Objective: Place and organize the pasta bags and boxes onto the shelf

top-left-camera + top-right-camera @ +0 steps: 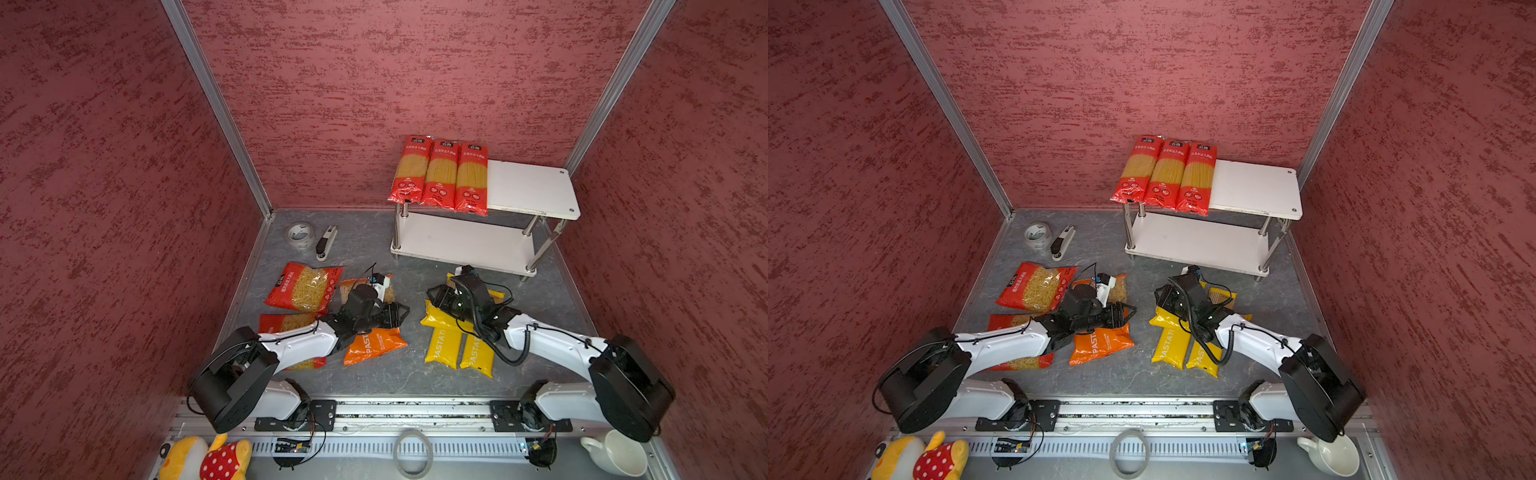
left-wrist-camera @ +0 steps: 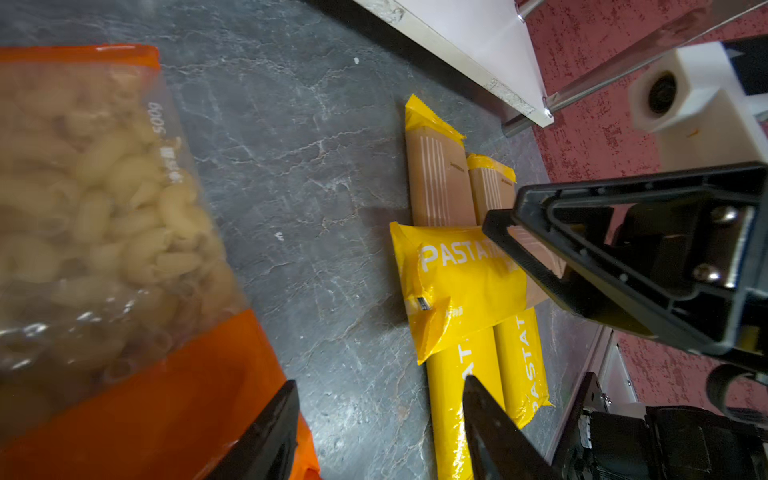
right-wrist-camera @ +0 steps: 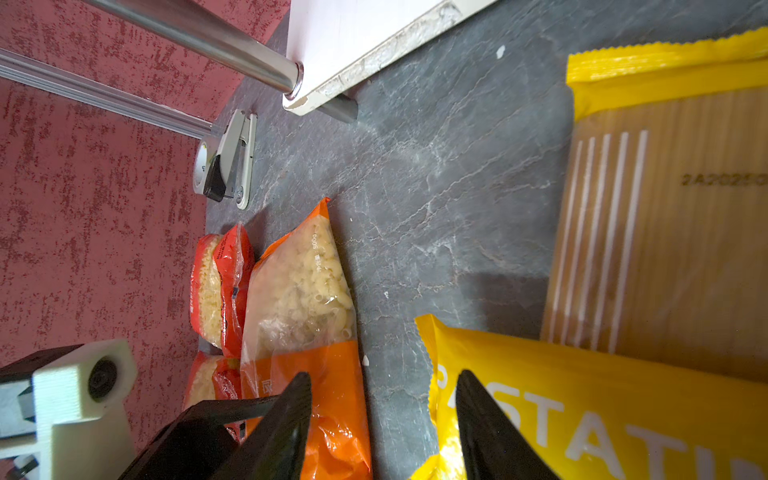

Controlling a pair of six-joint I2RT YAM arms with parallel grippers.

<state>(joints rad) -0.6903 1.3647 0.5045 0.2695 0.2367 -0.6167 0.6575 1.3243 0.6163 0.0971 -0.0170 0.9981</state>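
Note:
Three red spaghetti packs (image 1: 440, 174) lie side by side on the left half of the shelf's top board (image 1: 530, 187). An orange pack (image 1: 374, 345) and two wide red short-pasta packs (image 1: 305, 286) lie on the floor at the left. My left gripper (image 1: 403, 318) is open just past the orange pack's (image 2: 104, 208) right edge, over bare floor, with nothing between its fingers. Two yellow spaghetti packs (image 1: 444, 347) lie on the right, and a third (image 1: 440, 318) lies across them. My right gripper (image 1: 430, 299) is open at the crossing pack's (image 3: 582, 395) left end and holds nothing.
A tape roll (image 1: 300, 236) and a stapler (image 1: 325, 242) lie at the back left, by the wall. The shelf's lower board (image 1: 461, 243) is bare. At the near edge, past the arm bases, sit a plush toy (image 1: 208, 457), a ring (image 1: 413, 453) and a white cup (image 1: 615, 453).

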